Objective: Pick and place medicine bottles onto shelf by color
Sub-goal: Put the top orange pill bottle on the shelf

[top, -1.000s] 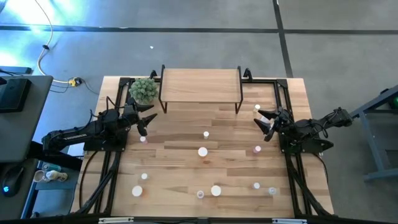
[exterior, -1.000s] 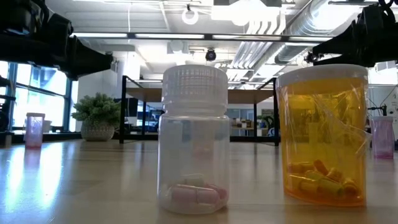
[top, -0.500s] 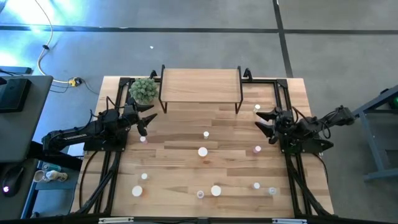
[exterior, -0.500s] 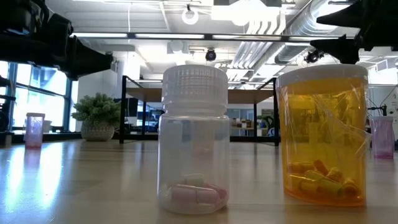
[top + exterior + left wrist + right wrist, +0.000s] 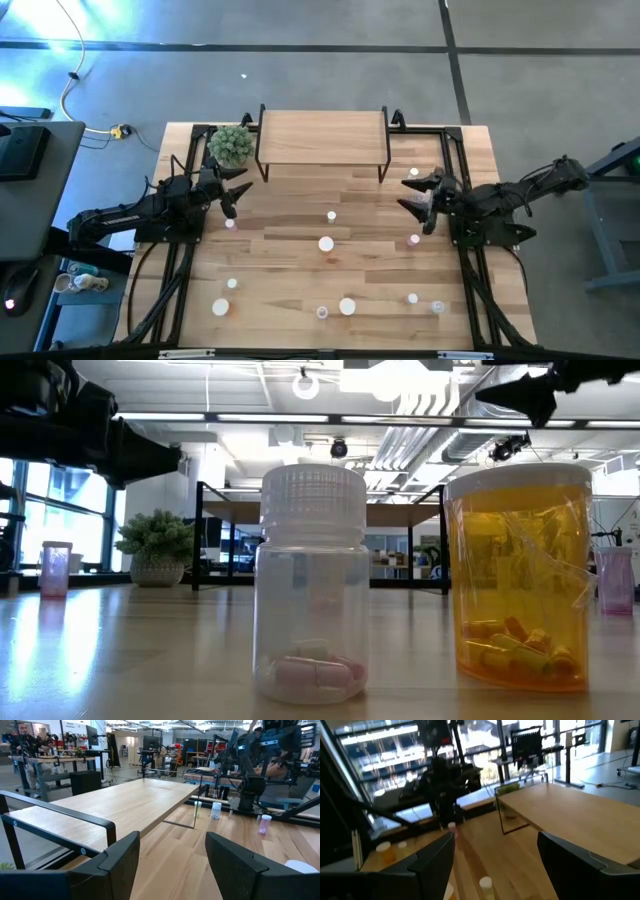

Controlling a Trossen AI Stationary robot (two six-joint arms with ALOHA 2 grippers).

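Observation:
The shelf [image 5: 322,136], with a light wooden top and black legs, stands at the table's far middle. Several white-capped medicine bottles stand upright on their bases across the table: one [image 5: 332,215] and one [image 5: 326,243] in the middle, a pink one [image 5: 414,240] at the right, one [image 5: 231,223] at the left, others along the near edge. The low view shows a whitish bottle [image 5: 312,585] and an orange one [image 5: 520,575] close up. My left gripper [image 5: 232,195] hangs open left of the shelf. My right gripper [image 5: 412,194] hangs open right of the shelf, above the table.
A potted plant [image 5: 231,146] stands beside the shelf's left end. Black arm frames run along both table sides. A bottle [image 5: 414,173] stands near the shelf's right legs. The shelf top [image 5: 115,802] is bare.
My right gripper has risen and gone a little toward the table's left, nearer the shelf's right end. The bottles have stayed where they were.

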